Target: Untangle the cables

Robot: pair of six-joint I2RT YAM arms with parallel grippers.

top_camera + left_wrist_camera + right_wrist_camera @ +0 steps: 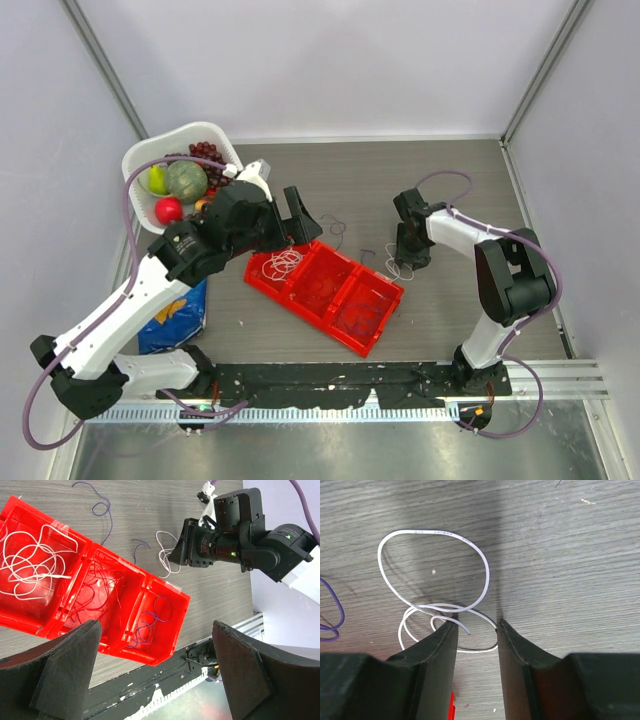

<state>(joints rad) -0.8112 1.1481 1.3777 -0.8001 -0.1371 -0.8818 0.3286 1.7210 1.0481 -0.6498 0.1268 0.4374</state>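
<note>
Grey wood-grain table [450,180] between pale walls. Red tray [330,330] lying slantwise at mid-table, nearer the near edge, split into three compartments. White bunch [30,560] in the end toward the left edge, red strands [100,597] in the middle, purple strands [152,620] in the end toward the right edge. Loose purple cable [102,507] curled on bare wood just beyond the tray's far side. Loose white cable [435,575] in a few loops off the tray's right end, toward the right edge. Right gripper [475,630] pointing down onto it, fingers parted only narrowly, one cut end and one curve of the wire lying in the gap, not pinched. Left gripper [155,625] above the tray's left end, spread wide, holding nothing. White basket [135,160] of fruit in the far left corner. Blue bag [175,315] by the left edge, nearer the near corner.
</note>
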